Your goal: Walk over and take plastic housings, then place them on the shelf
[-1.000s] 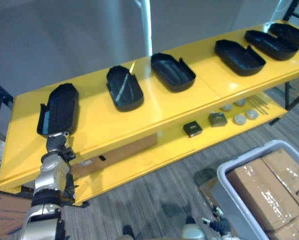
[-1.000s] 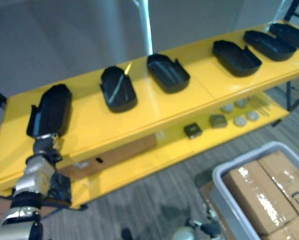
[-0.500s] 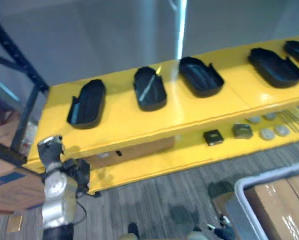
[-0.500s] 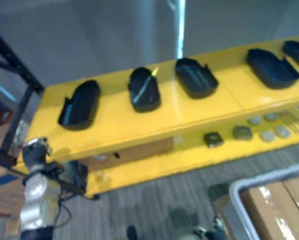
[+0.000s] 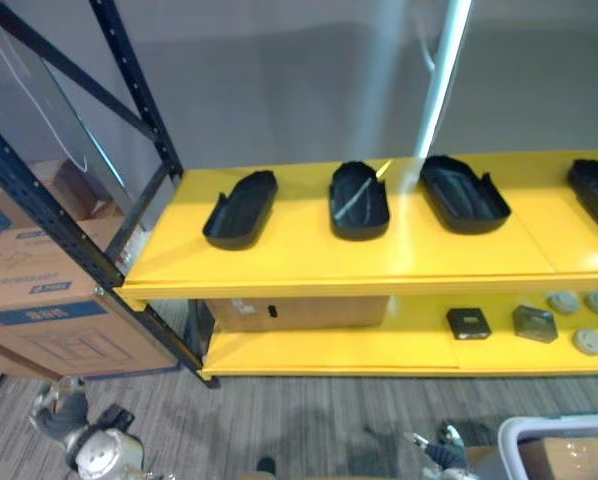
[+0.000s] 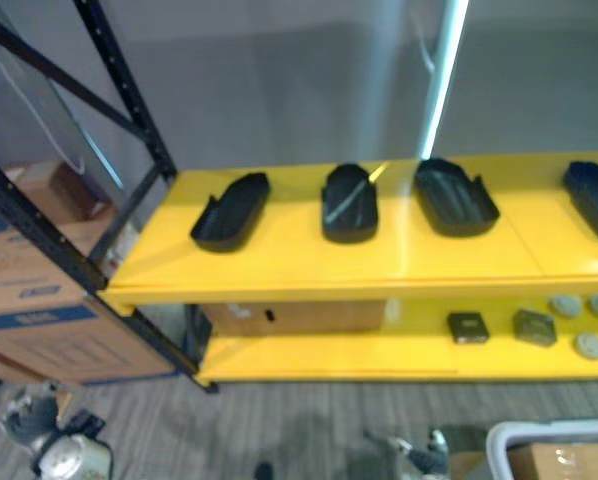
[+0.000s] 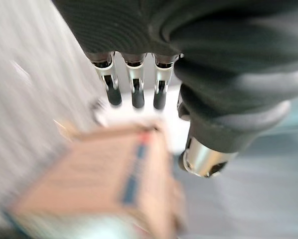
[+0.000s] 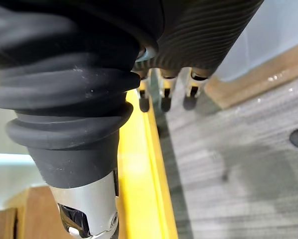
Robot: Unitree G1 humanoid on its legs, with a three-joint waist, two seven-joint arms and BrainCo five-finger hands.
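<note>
Left hand (image 5: pixel 64 415) has backed off the leftmost plastic housing (image 5: pixel 241 208) and now hangs low near the floor, with its fingers (image 7: pixel 134 85) straight and holding nothing. That housing sits on top of the yellow shelf (image 5: pixel 279 268), just left of the next housing (image 5: pixel 359 200). Right hand (image 8: pixel 204 35) is empty too, fingers loose, down by the floor.

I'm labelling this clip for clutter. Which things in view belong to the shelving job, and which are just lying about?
Job: black oval plastic housings in a row; yellow metal top shelf under them.
Lying about: small dark square blocks and grey round discs on the lower shelf; brown cardboard boxes at left; grey plastic bin.
</note>
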